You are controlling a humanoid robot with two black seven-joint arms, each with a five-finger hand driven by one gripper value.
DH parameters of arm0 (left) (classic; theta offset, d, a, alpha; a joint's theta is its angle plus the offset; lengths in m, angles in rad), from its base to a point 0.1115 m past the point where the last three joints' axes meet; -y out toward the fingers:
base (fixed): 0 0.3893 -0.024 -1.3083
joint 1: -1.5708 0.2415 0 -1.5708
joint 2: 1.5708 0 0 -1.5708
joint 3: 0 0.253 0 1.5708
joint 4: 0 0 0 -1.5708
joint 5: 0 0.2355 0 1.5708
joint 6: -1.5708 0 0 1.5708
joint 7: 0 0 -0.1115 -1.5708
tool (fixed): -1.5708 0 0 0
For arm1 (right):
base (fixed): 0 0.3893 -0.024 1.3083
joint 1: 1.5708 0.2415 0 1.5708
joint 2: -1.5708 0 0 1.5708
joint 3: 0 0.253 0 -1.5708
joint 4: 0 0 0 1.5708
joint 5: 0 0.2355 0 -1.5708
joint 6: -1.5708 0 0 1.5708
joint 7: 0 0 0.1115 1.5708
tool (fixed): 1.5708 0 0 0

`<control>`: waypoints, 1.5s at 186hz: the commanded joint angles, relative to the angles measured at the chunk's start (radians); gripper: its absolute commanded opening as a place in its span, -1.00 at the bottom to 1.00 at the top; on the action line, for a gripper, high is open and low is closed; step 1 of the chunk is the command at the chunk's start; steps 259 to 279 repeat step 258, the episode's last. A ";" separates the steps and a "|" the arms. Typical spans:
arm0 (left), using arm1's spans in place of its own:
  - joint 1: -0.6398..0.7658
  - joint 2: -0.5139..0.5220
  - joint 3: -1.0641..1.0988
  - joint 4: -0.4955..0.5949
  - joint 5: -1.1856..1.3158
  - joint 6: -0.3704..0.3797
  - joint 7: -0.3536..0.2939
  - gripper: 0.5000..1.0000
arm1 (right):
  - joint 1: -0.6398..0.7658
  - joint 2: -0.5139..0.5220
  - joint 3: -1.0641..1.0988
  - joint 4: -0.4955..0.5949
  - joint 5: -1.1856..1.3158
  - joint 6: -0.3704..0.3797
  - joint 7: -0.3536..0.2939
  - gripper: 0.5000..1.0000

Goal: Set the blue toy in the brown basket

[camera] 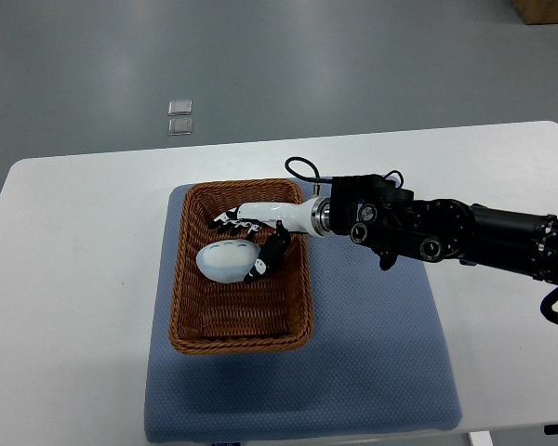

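the right hand reaches in over the brown basket, its fingers open beside the blue toy, which sits low inside the basket toward its far end. the basket rests on a blue mat on the white worktop. beyond the worktop, two small clear squares lie on the floor. nothing else crowds the basket.

Toy in basket; basket on mat; mat on table.
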 commanded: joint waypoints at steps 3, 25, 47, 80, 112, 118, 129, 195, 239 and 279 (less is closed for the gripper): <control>0.000 0.000 0.002 0.000 0.000 0.000 0.000 1.00 | 0.006 -0.019 0.012 0.006 0.004 0.009 0.001 0.60; 0.000 0.000 0.002 0.000 0.000 0.000 0.000 1.00 | 0.028 -0.044 0.041 0.008 0.005 0.025 0.003 0.60; 0.000 0.000 0.003 0.000 0.000 0.000 0.000 1.00 | 0.036 -0.073 0.081 0.008 0.005 0.040 0.017 0.60; 0.000 0.000 0.003 0.000 0.000 0.000 0.000 1.00 | 0.019 -0.124 0.240 0.008 0.037 0.035 0.031 0.59; 0.000 0.000 0.003 0.000 0.000 0.000 0.000 1.00 | -0.109 -0.150 0.536 -0.007 0.266 0.026 0.040 0.60; 0.000 0.000 0.003 0.000 0.000 0.000 0.000 1.00 | -0.132 -0.147 0.599 -0.007 0.304 0.026 0.038 0.60; 0.000 0.000 0.003 0.000 0.000 0.000 0.000 1.00 | -0.179 -0.144 0.699 -0.007 0.358 0.029 0.038 0.60; 0.000 0.000 0.006 -0.007 0.000 0.000 0.002 1.00 | -0.382 -0.055 1.020 -0.073 0.651 0.043 0.038 0.61; 0.000 0.000 0.006 0.001 0.000 0.000 0.002 1.00 | -0.429 -0.032 1.038 -0.106 0.720 0.044 0.040 0.64; 0.000 0.000 0.006 0.001 0.000 0.000 0.002 1.00 | -0.429 -0.032 1.040 -0.121 0.731 0.043 0.041 0.64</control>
